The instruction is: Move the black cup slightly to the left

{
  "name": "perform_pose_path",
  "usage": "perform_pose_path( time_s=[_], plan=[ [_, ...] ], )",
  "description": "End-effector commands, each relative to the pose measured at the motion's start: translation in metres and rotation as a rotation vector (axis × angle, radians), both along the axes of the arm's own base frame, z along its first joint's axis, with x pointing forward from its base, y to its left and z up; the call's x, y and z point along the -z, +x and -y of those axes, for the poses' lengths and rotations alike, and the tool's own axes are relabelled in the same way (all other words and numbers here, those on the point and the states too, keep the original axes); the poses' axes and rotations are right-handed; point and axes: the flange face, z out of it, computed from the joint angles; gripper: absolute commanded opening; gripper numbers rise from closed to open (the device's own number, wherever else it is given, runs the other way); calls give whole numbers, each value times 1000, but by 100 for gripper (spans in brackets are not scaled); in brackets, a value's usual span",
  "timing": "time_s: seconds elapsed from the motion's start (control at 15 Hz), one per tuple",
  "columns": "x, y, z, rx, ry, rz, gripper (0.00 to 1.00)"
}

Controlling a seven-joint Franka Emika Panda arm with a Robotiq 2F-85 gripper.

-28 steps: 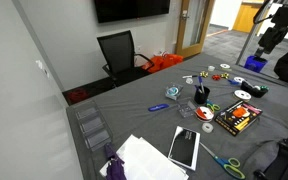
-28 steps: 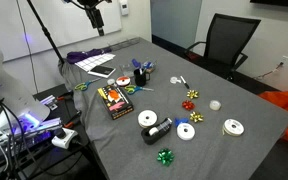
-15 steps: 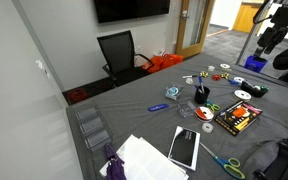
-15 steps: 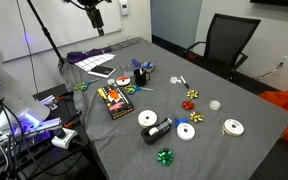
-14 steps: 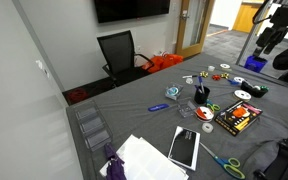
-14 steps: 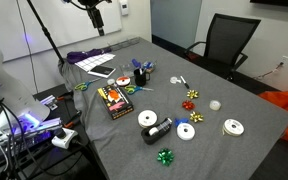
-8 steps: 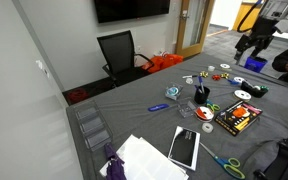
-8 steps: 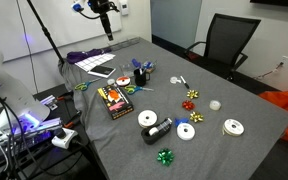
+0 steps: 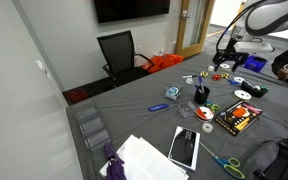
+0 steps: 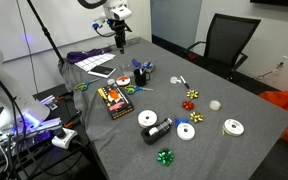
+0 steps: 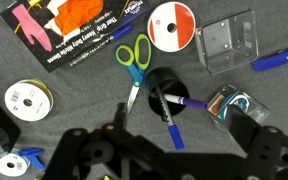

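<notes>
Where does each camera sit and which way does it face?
Exterior view: off a table corner, facing the office chair and wall screen; arm and gripper upper right.
Exterior view: beside the arm's base, looking along the table; gripper at top.
Wrist view: straight down on the black cup; its fingers at bottom.
Shared: black cup in all three.

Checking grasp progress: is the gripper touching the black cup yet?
Apart. In an exterior view the gripper hangs in the air, with a plain gap between it and the black cup.
</notes>
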Motion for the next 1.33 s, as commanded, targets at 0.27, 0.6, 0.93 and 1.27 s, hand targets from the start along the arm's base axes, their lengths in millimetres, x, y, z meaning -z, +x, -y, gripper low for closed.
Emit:
perform_pose_path(
  time_s=[0.27,0.6,0.93,1.27],
  plan=[
    [56,40,29,85,-42,11,100],
    [62,37,32,81,-46,6,100],
    [77,41,31,78,-71,3,100],
    [119,48,29,90,-102,-21,100]
  ],
)
